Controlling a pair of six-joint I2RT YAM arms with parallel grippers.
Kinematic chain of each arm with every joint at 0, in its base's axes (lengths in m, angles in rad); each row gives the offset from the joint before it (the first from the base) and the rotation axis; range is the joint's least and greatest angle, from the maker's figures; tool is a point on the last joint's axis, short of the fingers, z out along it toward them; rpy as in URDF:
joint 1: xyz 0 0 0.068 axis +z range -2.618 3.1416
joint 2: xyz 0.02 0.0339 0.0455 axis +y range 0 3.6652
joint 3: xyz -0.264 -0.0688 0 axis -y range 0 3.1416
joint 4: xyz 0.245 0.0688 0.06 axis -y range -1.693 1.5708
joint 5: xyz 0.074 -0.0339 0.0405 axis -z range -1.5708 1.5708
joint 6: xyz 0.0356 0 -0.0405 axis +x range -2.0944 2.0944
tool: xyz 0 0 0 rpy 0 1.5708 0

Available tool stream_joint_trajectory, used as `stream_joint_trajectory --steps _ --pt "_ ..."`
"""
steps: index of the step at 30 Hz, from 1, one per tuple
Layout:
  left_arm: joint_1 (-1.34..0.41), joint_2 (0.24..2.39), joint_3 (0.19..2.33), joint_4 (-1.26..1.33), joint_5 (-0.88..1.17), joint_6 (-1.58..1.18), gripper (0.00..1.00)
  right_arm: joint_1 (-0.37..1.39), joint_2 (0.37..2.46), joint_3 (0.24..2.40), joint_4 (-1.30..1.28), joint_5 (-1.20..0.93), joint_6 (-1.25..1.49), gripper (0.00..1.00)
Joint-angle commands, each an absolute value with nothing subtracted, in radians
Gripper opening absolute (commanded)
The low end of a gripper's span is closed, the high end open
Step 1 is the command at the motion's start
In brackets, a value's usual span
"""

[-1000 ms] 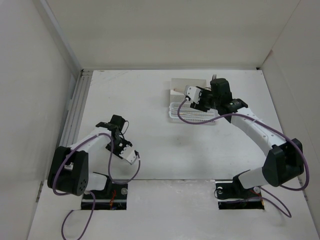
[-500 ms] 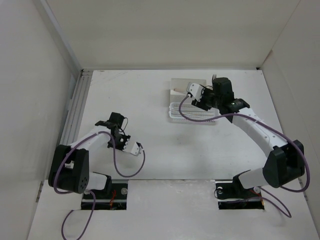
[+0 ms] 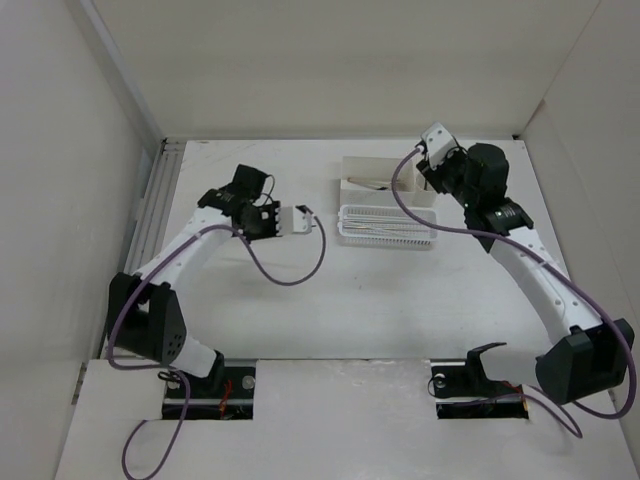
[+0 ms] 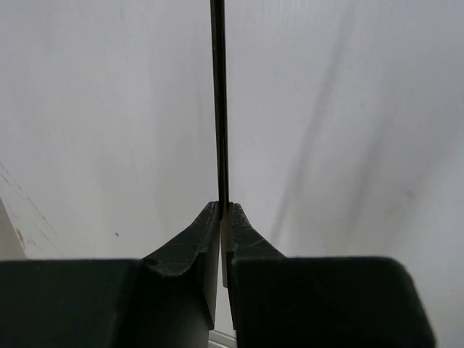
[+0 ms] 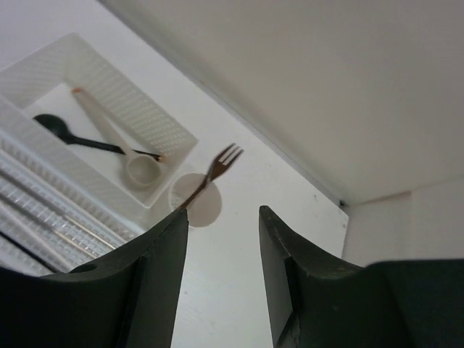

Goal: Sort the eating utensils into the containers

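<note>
My left gripper (image 4: 224,206) is shut on a dark chopstick (image 4: 219,101) that runs straight out from the fingertips. In the top view the left gripper (image 3: 304,213) hangs left of the low perforated tray (image 3: 388,241). My right gripper (image 5: 223,214) is open and empty, raised at the back right (image 3: 427,150). Below it a dark fork (image 5: 217,163) stands in the cream cup (image 5: 206,206). The deep white box (image 5: 156,123) holds a dark spoon (image 5: 54,127) and a pale spoon (image 5: 109,134). The tray (image 5: 29,174) holds several chopsticks (image 5: 72,228).
White walls close in the table on the left, back and right. A ribbed rail (image 3: 150,215) runs along the left edge. The deep box (image 3: 352,168) stands just behind the tray near the back wall.
My left arm has swung from near its base up and right toward the tray, carrying the chopstick. My right arm has lifted away from above the tray and box to the back right.
</note>
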State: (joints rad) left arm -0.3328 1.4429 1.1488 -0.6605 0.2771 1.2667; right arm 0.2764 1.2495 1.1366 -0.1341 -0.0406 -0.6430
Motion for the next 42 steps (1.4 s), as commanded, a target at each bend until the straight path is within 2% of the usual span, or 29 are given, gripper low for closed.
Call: stream_joint_trajectory --steps 1,4,5,11,15,22,34,42 --pt "-0.438 1.528 1.338 -0.719 0.296 1.062 0.00 0.245 1.203 1.195 -0.032 0.121 -0.520 0.49" --pt "-0.552 1.678 1.495 -0.762 0.244 0.959 0.00 0.226 1.174 1.216 -0.032 0.224 -0.488 0.49" --pt "-0.577 1.719 1.606 -0.775 0.230 0.939 0.00 0.213 1.163 1.216 -0.032 0.238 -0.474 0.49" --pt "-0.721 2.011 2.009 -0.860 0.210 0.833 0.00 0.172 1.100 1.207 -0.032 0.238 -0.462 0.50" --pt "-0.819 2.114 2.115 -0.861 0.164 0.842 0.00 0.172 1.052 1.187 -0.032 0.216 -0.462 0.53" --pt "-0.883 2.235 2.227 -0.850 0.153 0.864 0.00 0.172 1.040 1.164 -0.032 0.204 -0.471 0.53" --pt "-0.884 2.296 2.175 -0.734 0.110 0.910 0.00 0.172 0.976 1.094 -0.005 0.204 -0.491 0.54" --pt "-0.874 2.316 2.175 -0.670 0.158 0.888 0.00 0.172 0.966 1.094 -0.005 0.192 -0.509 0.54"
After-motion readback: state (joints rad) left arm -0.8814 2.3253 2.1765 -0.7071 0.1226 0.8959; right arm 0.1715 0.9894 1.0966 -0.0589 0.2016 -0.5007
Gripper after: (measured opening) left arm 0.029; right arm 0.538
